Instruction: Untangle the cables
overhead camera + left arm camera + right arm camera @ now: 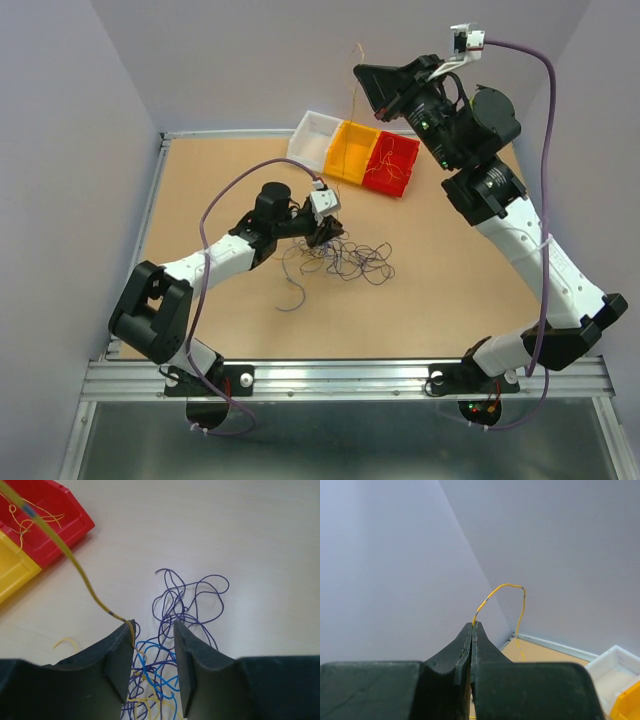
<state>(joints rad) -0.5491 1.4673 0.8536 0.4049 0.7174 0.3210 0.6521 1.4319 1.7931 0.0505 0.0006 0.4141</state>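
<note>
Pale lilac walls (250, 60) close in a tan bench (200, 180) with a metal rim. Near the bench's middle lies the tangle (350, 260). It is made of thin curly wires, mostly dark purple, with blue and yellow ones in the part nearest the left arm. One loose blue strand (292, 292) trails out of the tangle, on its near left side.

Beyond the tangle, at the far side of the bench, three bins stand touching in a row: a white bin (312, 138), a yellow bin (365, 155) and a red bin (395, 165). The red bin holds a few yellow-orange wires (30, 517), seen in the left wrist view. What lies in the white and yellow bins I cannot tell.

The left fingers (117, 660) are well above the tangle, spread partway. Blue, yellow and purple loops lie on the table below, seen through the gap between them, and none is clamped. A banded yellow strand (82, 575) touches the tip of one finger and runs off toward the bins. A short yellow piece (65, 642) lies near the tangle, on the bins' side.

The right fingers (485, 652) are high above and beyond the tangle, over the bins. They are pressed together, pinching a yellow wire (507, 585) that arcs out from their tips and hangs down. In the top view it drops toward the yellow bin. Whether it is the same as the banded strand cannot be told.
</note>
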